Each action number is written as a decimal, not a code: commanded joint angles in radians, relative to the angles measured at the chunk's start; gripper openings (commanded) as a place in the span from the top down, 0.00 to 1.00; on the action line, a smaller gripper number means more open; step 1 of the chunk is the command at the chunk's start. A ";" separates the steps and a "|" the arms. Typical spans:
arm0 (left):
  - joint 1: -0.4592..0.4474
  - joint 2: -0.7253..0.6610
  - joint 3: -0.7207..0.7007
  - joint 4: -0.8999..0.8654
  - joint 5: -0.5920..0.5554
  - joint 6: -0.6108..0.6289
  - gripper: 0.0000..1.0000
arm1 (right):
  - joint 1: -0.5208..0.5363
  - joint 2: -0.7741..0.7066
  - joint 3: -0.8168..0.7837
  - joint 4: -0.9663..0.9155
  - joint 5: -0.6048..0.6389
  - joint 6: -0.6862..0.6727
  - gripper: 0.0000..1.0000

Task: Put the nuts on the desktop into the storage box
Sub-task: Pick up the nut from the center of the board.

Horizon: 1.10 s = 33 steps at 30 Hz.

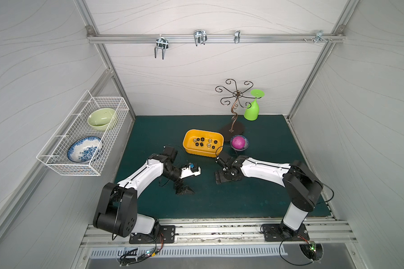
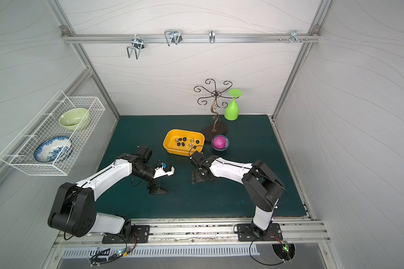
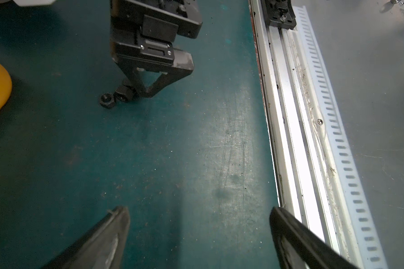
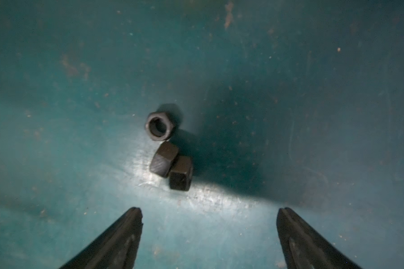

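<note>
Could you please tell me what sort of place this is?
Probably a lab robot cell: aluminium framing, two arms bolted to a rail, and props like a basket of bowls.

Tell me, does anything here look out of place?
Three black nuts lie loose on the desktop by the open right gripper, two tipped on edge and touching; the other nuts sit in the storage box.
</note>
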 commanded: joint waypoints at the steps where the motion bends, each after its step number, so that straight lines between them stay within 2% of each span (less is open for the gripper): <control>1: -0.003 0.012 0.027 0.012 -0.022 -0.041 0.02 | -0.011 0.014 0.020 -0.008 0.024 -0.015 0.07; 22: -0.005 0.040 0.050 -0.033 -0.045 -0.050 0.01 | -0.029 0.016 0.025 -0.041 0.149 -0.047 0.07; 33: -0.008 0.047 0.061 -0.049 -0.045 -0.053 0.02 | -0.061 -0.039 0.006 -0.045 0.126 -0.074 0.07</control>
